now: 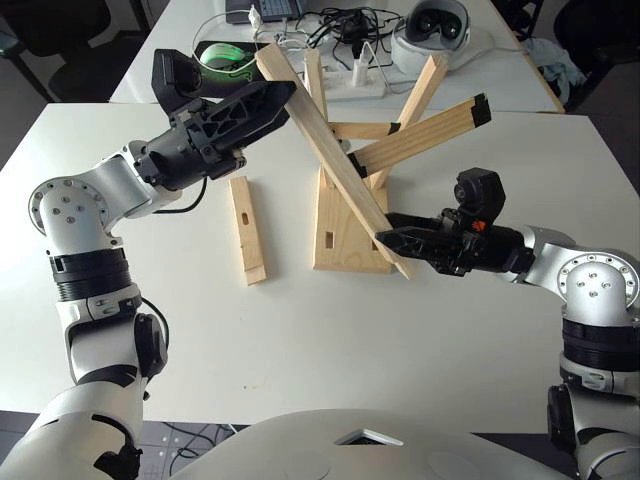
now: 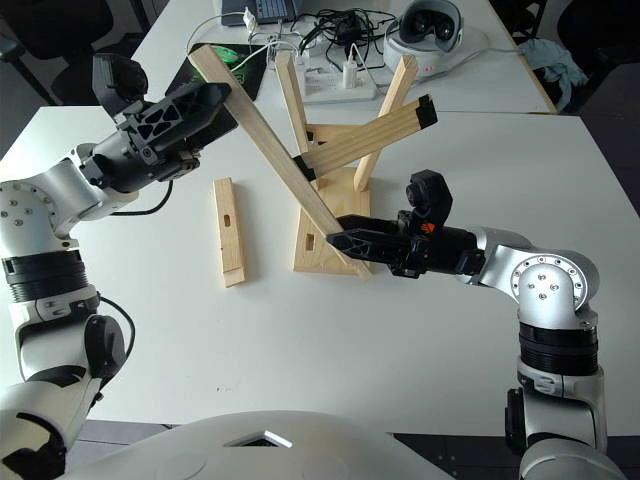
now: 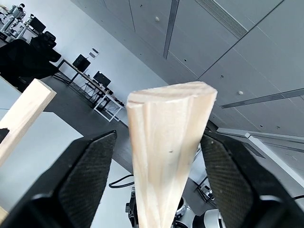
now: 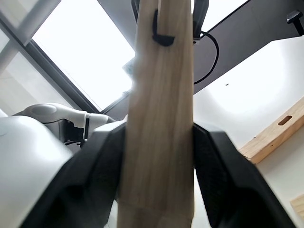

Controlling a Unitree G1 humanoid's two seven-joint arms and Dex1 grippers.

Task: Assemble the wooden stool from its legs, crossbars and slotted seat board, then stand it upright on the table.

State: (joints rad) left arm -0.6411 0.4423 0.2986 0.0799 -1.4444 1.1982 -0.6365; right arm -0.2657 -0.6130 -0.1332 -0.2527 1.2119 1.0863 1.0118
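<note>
The long pale wooden leg [image 1: 325, 150] slants from upper left down to centre right. The black right gripper [image 1: 395, 238] is clamped on its lower end, well above the flat pale slotted seat board [image 1: 340, 245] lying mid-frame on the white table [image 1: 300, 340]. Up top, the black left gripper [image 1: 268, 98] is at the leg's upper end; clamped or loose, I cannot tell. A short slotted wooden crossbar [image 1: 247, 228] lies flat left of the board, apart from it.
</note>
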